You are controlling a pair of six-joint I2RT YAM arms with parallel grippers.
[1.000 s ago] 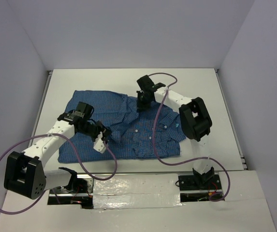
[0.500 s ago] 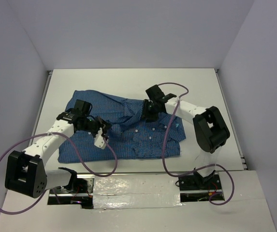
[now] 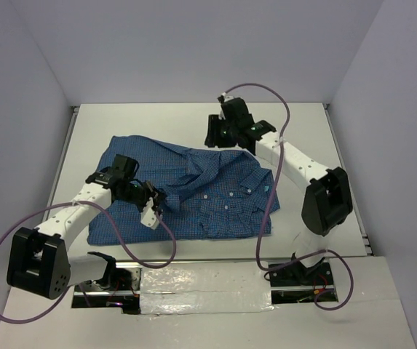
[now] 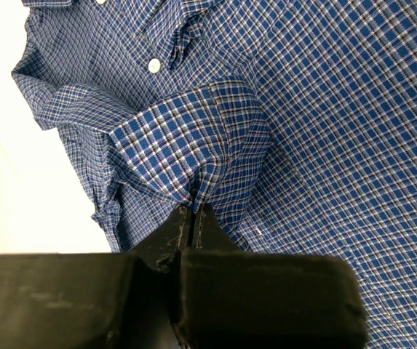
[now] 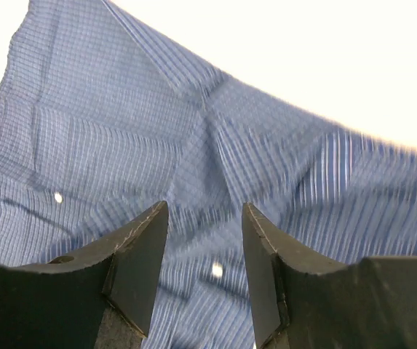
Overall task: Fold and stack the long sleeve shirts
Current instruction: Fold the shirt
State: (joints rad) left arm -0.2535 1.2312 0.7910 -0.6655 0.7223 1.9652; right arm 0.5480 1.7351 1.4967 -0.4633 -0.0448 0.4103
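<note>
White table (image 3: 157, 120) with one blue checked shirt (image 3: 223, 207) across its middle

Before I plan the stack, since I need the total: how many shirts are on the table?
1. A blue checked shirt lies spread across the middle of the table. Another could be hidden beneath it, but none shows.

The right gripper (image 3: 213, 138) has let go of the blue checked shirt (image 3: 223, 193). It has risen from the shirt's middle to hover over its far edge, fingers now parted with nothing between them. The right arm's elbow (image 3: 327, 203) has swung outward, away from the shirt's right side.
</note>
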